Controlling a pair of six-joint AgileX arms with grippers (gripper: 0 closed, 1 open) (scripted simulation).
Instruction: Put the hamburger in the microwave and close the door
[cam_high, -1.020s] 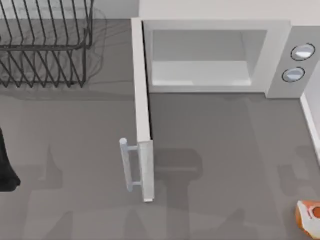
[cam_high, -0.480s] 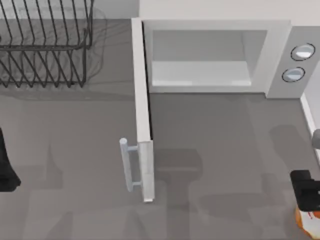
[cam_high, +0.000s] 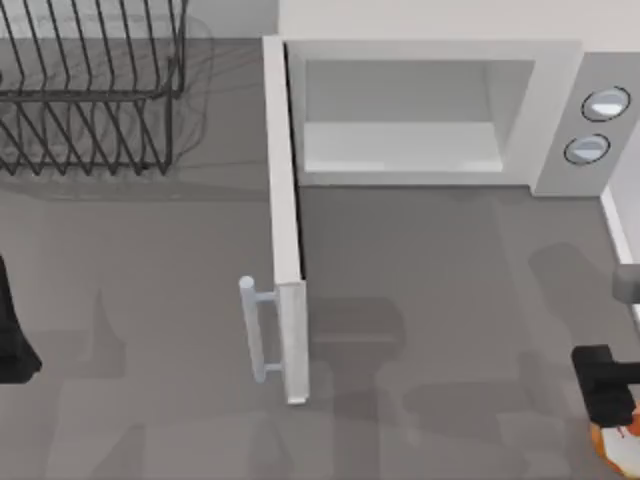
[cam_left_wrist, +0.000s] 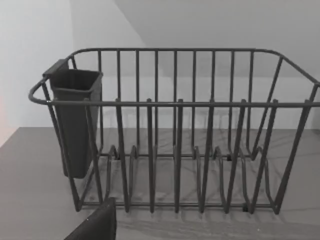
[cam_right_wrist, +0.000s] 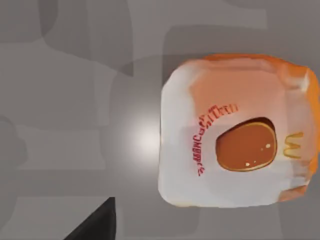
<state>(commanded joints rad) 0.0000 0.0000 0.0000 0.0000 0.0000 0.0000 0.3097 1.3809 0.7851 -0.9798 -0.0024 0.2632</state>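
1. From above we see the microwave at the back of the table, its pale cavity bare, two round knobs on its grey panel at the right, and the door swung fully open toward us with its bar handle on the left face.
2. Our right gripper sits at the table's front right edge, directly over the hamburger; we cannot tell whether its fingers are apart or together.
3. The right wrist view gives what the top view hides: the whole hamburger lying on the grey table, a boxy whitish wrapper with orange edges, red lettering, a yellow mark and a brown oval patch. A dark finger tip juts in at one corner.
4. Our left arm is parked at the table's left edge. Its wrist camera faces the black wire rack, which carries a dark cup hung on one end; we cannot tell the state of that gripper either.
5. In the top view the rack stands at the back left, well apart from the microwave.
6. Compared with a second ago, the right gripper has come in over the hamburger, which lay uncovered then; the door and the left arm are unchanged.
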